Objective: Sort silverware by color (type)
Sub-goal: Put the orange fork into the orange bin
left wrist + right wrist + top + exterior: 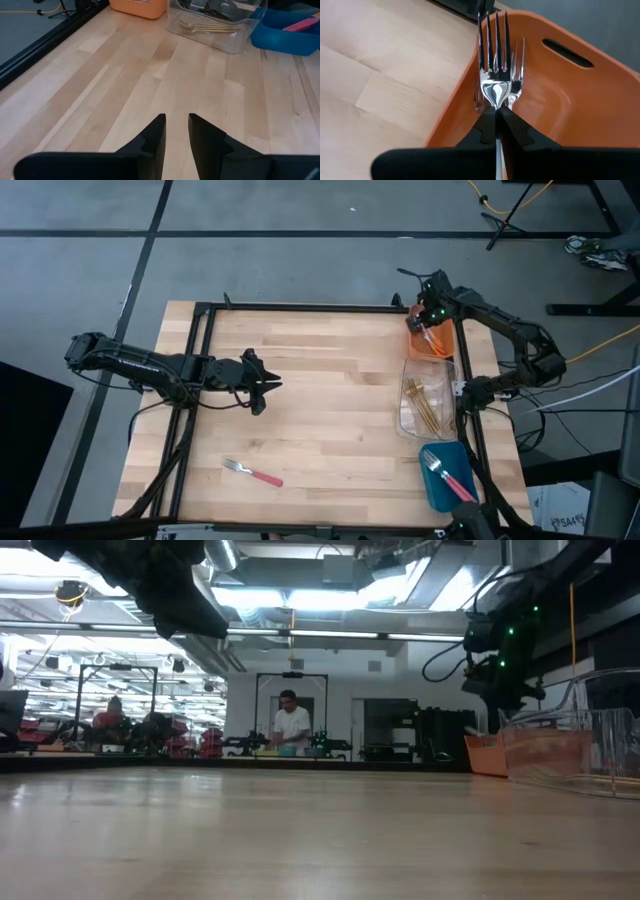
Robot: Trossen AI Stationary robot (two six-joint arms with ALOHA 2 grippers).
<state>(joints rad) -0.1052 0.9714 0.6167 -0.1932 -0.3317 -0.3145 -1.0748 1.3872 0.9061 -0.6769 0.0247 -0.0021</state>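
My right gripper (428,322) hangs over the orange bin (440,348) at the table's far right, shut on a silver fork (495,60). A second silver fork head (518,65) shows just behind it inside the bin. Gold forks (428,408) lie in the clear bin (408,420). A pink-handled fork (448,475) lies in the blue bin (440,498). Another pink-handled fork (252,473) lies flat on the table near its front edge. My left gripper (176,132) hovers open over bare wood at the table's left, holding nothing. My right gripper pinches the silver fork at its neck (496,104), just below the head, between the two fingers. The fingers point steeply down and lie along the fork. The tines stick out past the fingertips, over the orange bin's inside wall. The handle is partly hidden by the gripper.
The three bins stand in a row along the table's right edge: orange farthest, clear (570,745) in the middle, blue nearest. A black frame rail (300,307) runs along the far edge. People stand in the room beyond the table (292,725).
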